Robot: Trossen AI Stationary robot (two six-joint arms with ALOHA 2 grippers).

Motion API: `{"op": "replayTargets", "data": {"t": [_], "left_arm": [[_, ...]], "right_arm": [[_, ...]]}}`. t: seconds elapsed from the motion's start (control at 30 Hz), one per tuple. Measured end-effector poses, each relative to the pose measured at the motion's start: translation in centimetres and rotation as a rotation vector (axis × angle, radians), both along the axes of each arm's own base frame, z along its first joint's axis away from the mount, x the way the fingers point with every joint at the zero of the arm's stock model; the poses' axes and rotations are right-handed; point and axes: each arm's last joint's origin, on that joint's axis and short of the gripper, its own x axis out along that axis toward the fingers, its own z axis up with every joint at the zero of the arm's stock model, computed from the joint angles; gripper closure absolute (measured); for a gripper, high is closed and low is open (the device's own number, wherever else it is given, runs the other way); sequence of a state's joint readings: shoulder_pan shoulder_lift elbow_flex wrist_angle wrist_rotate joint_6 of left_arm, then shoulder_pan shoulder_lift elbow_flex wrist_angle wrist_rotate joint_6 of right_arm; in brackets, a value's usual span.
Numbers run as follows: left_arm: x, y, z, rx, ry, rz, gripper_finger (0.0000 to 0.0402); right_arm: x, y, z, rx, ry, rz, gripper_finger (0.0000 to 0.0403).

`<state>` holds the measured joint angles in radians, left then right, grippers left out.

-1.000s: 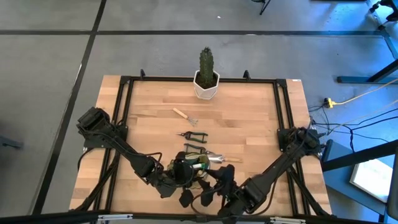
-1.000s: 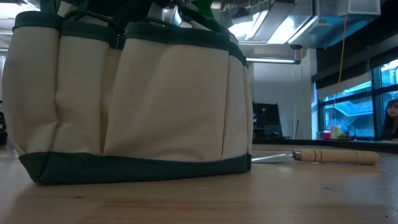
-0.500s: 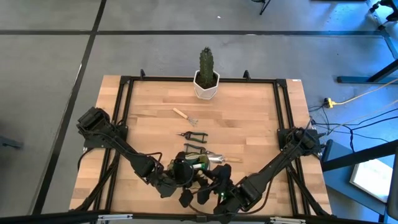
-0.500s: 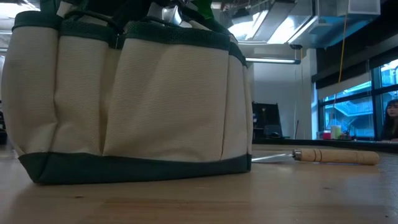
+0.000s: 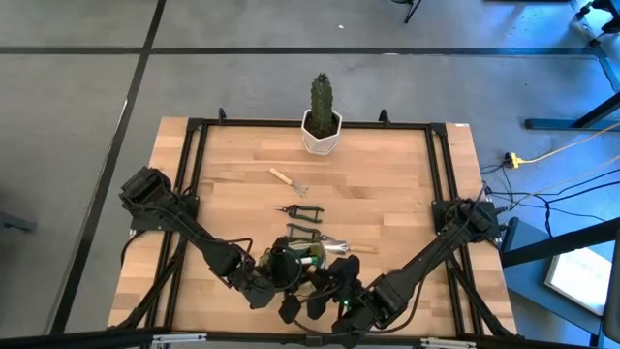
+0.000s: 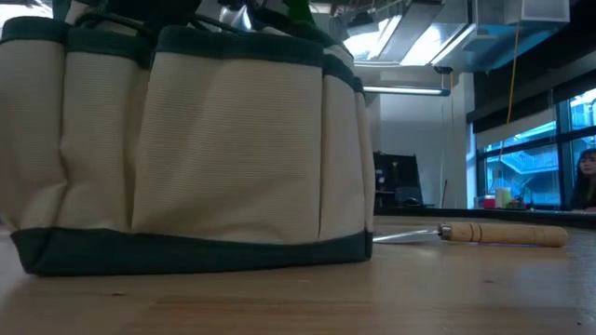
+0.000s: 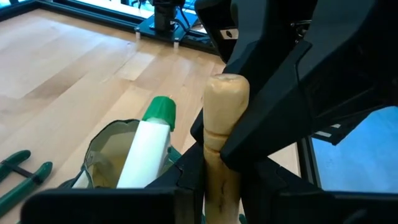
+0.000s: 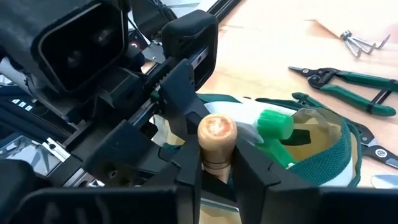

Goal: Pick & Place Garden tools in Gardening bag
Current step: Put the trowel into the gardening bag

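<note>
Both my grippers meet over the bag [image 5: 291,267] at the table's six o'clock edge. My left gripper [image 7: 221,180] and right gripper [image 8: 214,168] each clamp the one wooden handle [image 8: 216,140] standing in it. Two shears [image 5: 302,210] lie just behind the bag.

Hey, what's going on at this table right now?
Both robot arms are working over the bag at the table's front edge. The left hand and the right hand both grip one upright wooden tool handle above the bag's opening. A spray bottle already sits inside. Shears and a small fork lie on the table.
</note>
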<state>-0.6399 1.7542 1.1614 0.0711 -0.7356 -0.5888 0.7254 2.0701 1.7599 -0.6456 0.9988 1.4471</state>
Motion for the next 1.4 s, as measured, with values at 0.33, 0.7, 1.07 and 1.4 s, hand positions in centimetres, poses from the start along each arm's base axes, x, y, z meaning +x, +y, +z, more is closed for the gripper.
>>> {"op": "replayTargets", "data": {"t": [0.33,0.7,1.07,1.4], "left_arm": [[-0.8,-0.4,0.8,-0.003,-0.012,-0.018,0.031],[-3.5,-1.2,2.7,0.009,-0.033,0.025,0.0325],[-3.8,-1.3,2.5,-0.027,0.003,0.018,0.0313],[-5.1,-2.4,3.3,0.017,-0.036,-0.004,0.0297]], "right_arm": [[0.2,-0.1,0.1,0.012,0.013,0.018,0.0343],[0.8,-0.1,0.7,0.03,-0.022,0.039,0.0343],[1.2,-0.9,-0.5,0.0,0.111,0.107,0.0343],[0.6,-1.2,-0.9,0.02,0.156,0.074,0.0343]]}}
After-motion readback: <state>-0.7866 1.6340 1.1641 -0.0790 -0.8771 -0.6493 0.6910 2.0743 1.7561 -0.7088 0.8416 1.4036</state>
